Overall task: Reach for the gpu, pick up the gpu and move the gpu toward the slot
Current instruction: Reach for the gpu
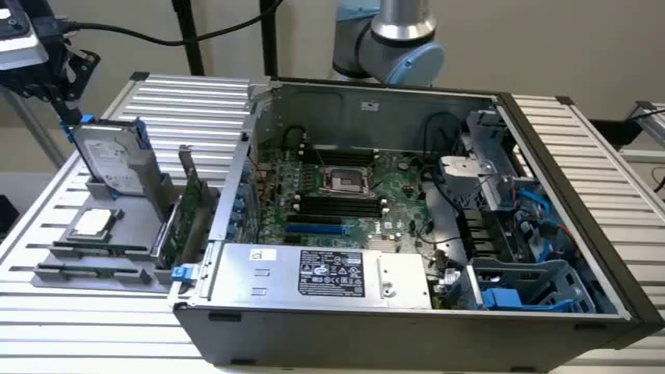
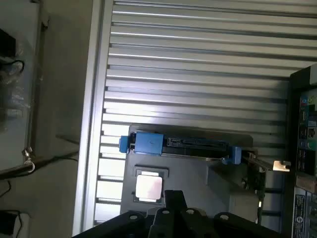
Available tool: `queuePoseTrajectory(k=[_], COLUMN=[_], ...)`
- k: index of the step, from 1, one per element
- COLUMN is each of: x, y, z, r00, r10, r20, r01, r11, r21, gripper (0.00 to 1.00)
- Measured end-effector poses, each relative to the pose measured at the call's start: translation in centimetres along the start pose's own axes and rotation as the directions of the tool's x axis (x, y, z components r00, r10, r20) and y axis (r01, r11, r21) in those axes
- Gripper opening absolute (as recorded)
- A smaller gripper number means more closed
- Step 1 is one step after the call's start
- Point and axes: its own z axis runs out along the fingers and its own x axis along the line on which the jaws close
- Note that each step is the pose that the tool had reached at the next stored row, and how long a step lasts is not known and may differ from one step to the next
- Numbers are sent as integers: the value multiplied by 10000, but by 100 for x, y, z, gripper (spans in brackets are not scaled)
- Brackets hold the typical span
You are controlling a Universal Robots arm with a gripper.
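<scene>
The gripper hangs at the exterior view's left, just above the top edge of the hard drive, its fingers drawn together with nothing between them. The gpu stands on edge in the grey holder on the slatted table. It is between the hard drive and the outer wall of the open computer case, close beside that wall and apart from the gripper. In the wrist view the gripper looks down on the blue-framed top edge of the hard drive. The gpu lies past the drive's end, its silver bracket toward the case. A processor chip lies flat on the holder in front of the drive (two memory sticks lie lower on the same holder). Inside the case, the blue slot sits near the middle of the motherboard.
</scene>
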Motion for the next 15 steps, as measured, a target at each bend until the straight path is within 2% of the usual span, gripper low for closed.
queuePoseTrajectory(k=[15], x=[-10], y=[-12], z=[-1], r00=[9996], r10=[-289], r20=[-13], r01=[289], r11=[9996], r21=[-1], gripper=[11])
